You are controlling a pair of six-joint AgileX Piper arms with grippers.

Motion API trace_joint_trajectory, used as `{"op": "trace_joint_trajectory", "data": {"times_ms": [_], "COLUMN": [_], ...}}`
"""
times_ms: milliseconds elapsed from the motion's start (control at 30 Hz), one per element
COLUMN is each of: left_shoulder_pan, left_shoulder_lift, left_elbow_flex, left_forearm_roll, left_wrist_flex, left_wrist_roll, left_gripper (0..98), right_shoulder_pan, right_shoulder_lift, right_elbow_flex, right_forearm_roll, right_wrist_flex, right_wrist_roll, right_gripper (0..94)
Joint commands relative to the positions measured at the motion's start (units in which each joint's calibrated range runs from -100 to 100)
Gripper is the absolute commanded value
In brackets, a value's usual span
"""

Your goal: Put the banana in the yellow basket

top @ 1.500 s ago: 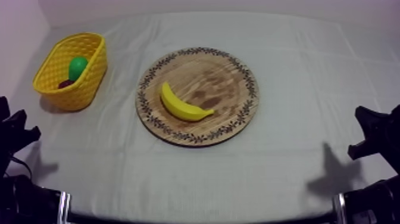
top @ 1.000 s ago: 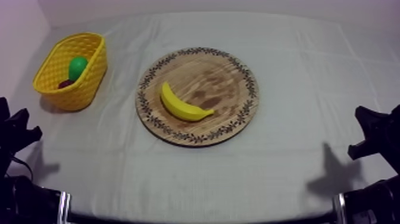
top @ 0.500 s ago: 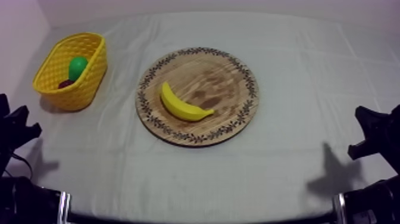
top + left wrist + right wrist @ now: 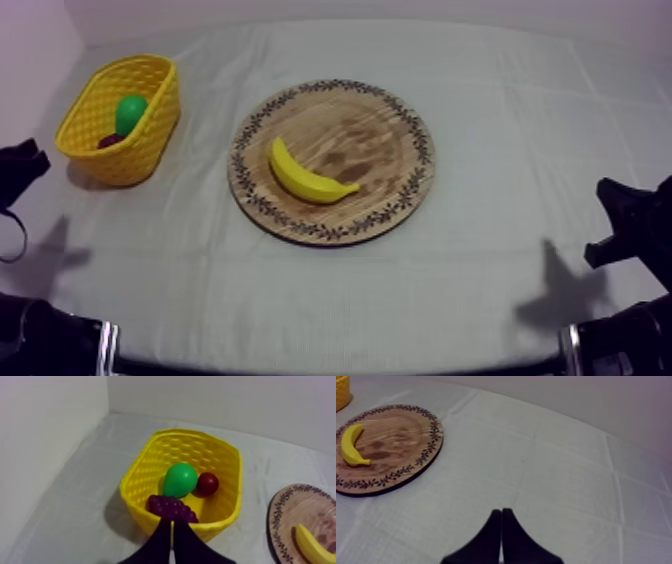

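A yellow banana (image 4: 307, 178) lies on the left half of the round wooden board (image 4: 380, 125) with a patterned rim, mid-table. The yellow basket (image 4: 122, 118) stands at the far left; a green pear (image 4: 180, 479), a small red fruit (image 4: 207, 483) and a bunch of grapes (image 4: 171, 508) lie in it. My left gripper (image 4: 20, 165) hovers at the left edge just short of the basket, fingers (image 4: 171, 536) together as a narrow wedge. My right gripper (image 4: 618, 222) rests low at the right edge, shut, its wedge (image 4: 501, 531) over bare cloth right of the board (image 4: 396, 436) and banana (image 4: 351, 444).
Grey-white cloth (image 4: 330, 300) covers the whole table. A pale wall runs along the left side and the back, close behind the basket. Open cloth lies between board and basket, in front of the board and to its right.
My left gripper has risen and moved towards the basket. The banana, board, basket and right arm have stayed put.
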Motion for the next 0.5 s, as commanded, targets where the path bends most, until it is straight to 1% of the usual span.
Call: {"op": "trace_joint_trajectory", "data": {"times_ms": [0, 100, 233, 400, 467], "left_shoulder_pan": [0.7, 1.59, 2.24, 2.76, 3.11], "left_shoulder_lift": [5.69, 10.54, 15.71, 20.54, 22.15], "left_elbow_flex": [-8.31, -15.96, -25.33, -34.66, -37.47], "left_forearm_roll": [1.13, 2.72, 5.18, 8.58, 9.63], "left_wrist_flex": [2.14, 5.53, 10.04, 15.55, 17.57], "left_wrist_roll": [-1.12, -2.43, -5.11, -9.99, -11.88], "left_gripper": [0.0, 0.0, 0.0, 0.0, 0.0], "right_shoulder_pan": [0.0, 0.0, -0.05, -0.07, -0.08], "right_shoulder_lift": [0.0, 0.0, 0.0, 0.0, 0.0], "right_elbow_flex": [-0.05, -0.05, -0.05, -0.05, -0.05], "right_forearm_roll": [-0.01, -0.01, -0.01, -0.01, -0.01], "right_wrist_flex": [0.0, 0.0, 0.0, 0.0, 0.0], "right_wrist_roll": [0.02, 0.02, 0.02, 0.02, 0.02], "right_gripper": [0.3, 0.3, 0.3, 0.3, 0.3]}}
